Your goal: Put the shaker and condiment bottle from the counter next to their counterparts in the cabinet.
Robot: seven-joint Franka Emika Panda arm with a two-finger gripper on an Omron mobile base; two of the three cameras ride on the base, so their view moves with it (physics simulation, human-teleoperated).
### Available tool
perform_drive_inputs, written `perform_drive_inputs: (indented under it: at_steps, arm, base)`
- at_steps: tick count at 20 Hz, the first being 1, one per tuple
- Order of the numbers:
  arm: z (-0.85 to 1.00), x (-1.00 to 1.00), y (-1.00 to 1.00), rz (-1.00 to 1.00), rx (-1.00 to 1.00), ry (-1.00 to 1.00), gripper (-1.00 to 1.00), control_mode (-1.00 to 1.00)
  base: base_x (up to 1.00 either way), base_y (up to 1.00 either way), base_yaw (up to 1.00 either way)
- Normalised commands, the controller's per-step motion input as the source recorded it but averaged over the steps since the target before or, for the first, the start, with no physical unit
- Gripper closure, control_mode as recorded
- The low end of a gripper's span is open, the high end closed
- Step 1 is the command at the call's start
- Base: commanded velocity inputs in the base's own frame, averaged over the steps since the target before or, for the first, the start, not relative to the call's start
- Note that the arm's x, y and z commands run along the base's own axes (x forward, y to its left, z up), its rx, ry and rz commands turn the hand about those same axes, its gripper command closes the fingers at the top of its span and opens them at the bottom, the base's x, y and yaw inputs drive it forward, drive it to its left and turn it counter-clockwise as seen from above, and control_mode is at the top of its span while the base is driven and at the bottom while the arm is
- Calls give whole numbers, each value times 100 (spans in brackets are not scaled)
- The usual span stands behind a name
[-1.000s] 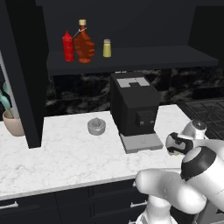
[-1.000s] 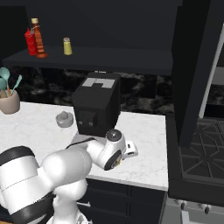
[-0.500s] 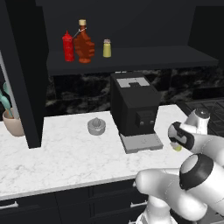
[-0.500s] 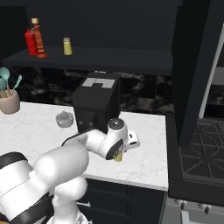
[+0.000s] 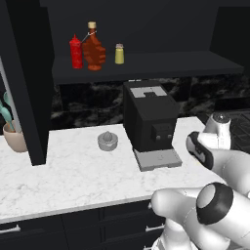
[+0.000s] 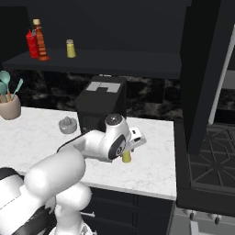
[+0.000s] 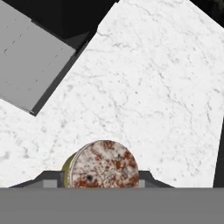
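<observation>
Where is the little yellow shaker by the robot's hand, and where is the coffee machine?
shaker (image 6: pixel 126 157), right base view, its yellow body under the hand.
coffee machine (image 5: pixel 146 116), left base view, its black front.

Counts: 2 shakers total, one (image 6: pixel 126 157) down at the counter (image 5: pixel 73 176), one (image 5: pixel 119 53) on the cabinet shelf (image 5: pixel 161 66). 2 bottles on that shelf: 1 tall orange-red condiment bottle (image 5: pixel 93 49), 1 slim red squeeze bottle (image 5: pixel 76 52). So 3 items on the shelf. 1 black coffee machine (image 5: pixel 149 119) on the counter, with 1 grey drip tray (image 5: pixel 157 159). 1 small grey juicer-like piece (image 5: pixel 107 140). 1 tan utensil cup (image 6: pixel 10 107) holding teal utensils (image 6: pixel 5 82); at least 2 heads visible, exact number unclear. 1 stovetop (image 6: pixel 209 165) beside the counter.
</observation>
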Motion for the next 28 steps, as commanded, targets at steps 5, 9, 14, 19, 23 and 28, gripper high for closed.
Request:
perform_drive_inputs:
  at_steps: [5,9,14,19,23,28]
  arm:
    - [73,0,0,0,-1,0,100,-100]
    - [79,0,0,0,0,0,100,-100]
    - [76,0,0,0,0,0,100,-100]
    - [70,-1,0,0,1,0,100,-100]
    - [55,-12,0,0,7,-2,100,-100]
    - [44,-23,0,0,11,-4,100,-100]
  base:
    - [0,0,0]
    - [0,0,0]
    - [0,0,0]
    - [0,0,0]
    - [0,0,0]
    - [0,0,0]
